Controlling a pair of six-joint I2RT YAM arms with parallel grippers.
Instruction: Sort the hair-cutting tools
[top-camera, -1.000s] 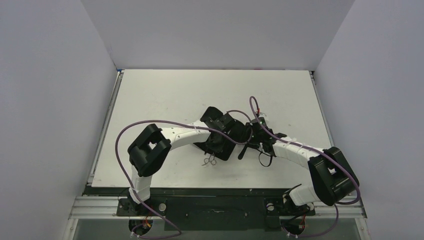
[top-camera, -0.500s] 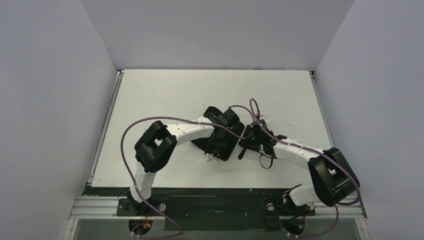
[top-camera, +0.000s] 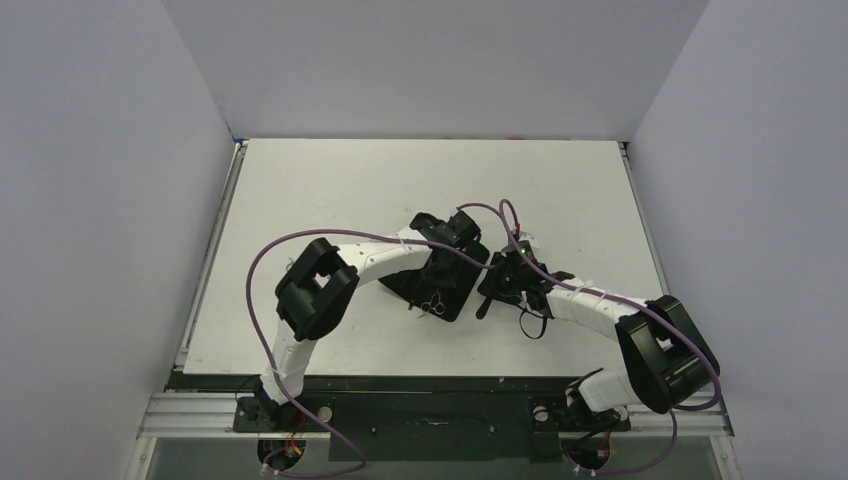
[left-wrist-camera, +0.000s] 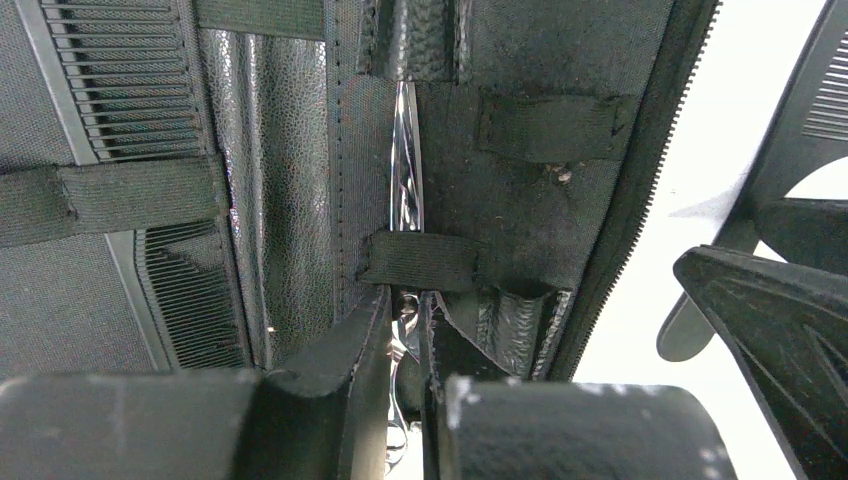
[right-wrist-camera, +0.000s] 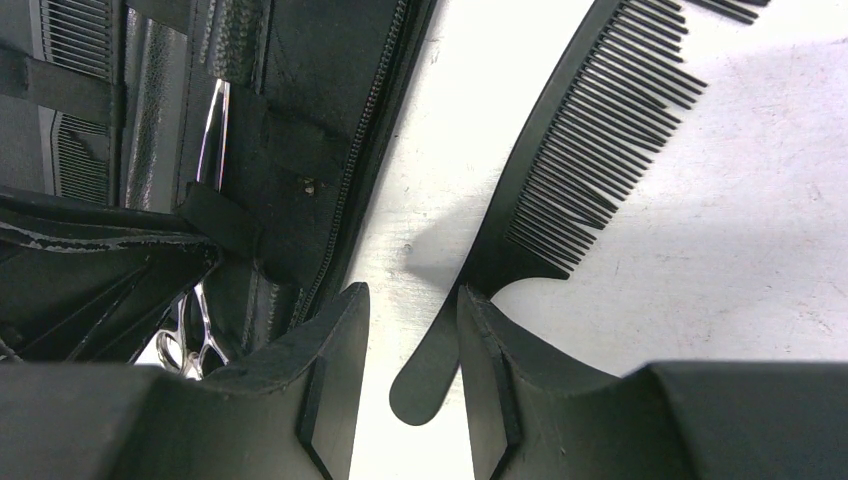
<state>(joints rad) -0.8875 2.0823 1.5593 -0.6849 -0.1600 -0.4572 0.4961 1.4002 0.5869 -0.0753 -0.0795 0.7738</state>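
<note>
The open black zip case (left-wrist-camera: 560, 60) lies at mid-table (top-camera: 405, 283). My left gripper (left-wrist-camera: 407, 320) is shut on the handles of the silver scissors (left-wrist-camera: 405, 170). Their blades lie under an elastic strap (left-wrist-camera: 420, 260) inside the case. In the top view the scissors (top-camera: 432, 305) rest on the case's near part, below the left gripper (top-camera: 447, 272). The black comb (right-wrist-camera: 580, 150) lies on the table right of the case (right-wrist-camera: 300, 100). My right gripper (right-wrist-camera: 412, 295) is open, its jaws either side of the comb's handle end. The comb (top-camera: 485, 305) is partly hidden under the right gripper (top-camera: 497, 285).
Another black comb (left-wrist-camera: 110, 70) sits strapped in the case's left part. A black cable loop (top-camera: 533, 325) hangs from the right arm. The scissors' rings (right-wrist-camera: 190, 340) show beside my left finger. White walls close off the table's left, right and back.
My left gripper has carried the scissors from the table at the case's near edge up onto the case, with the blades now under the strap. The right gripper has barely shifted over the comb.
</note>
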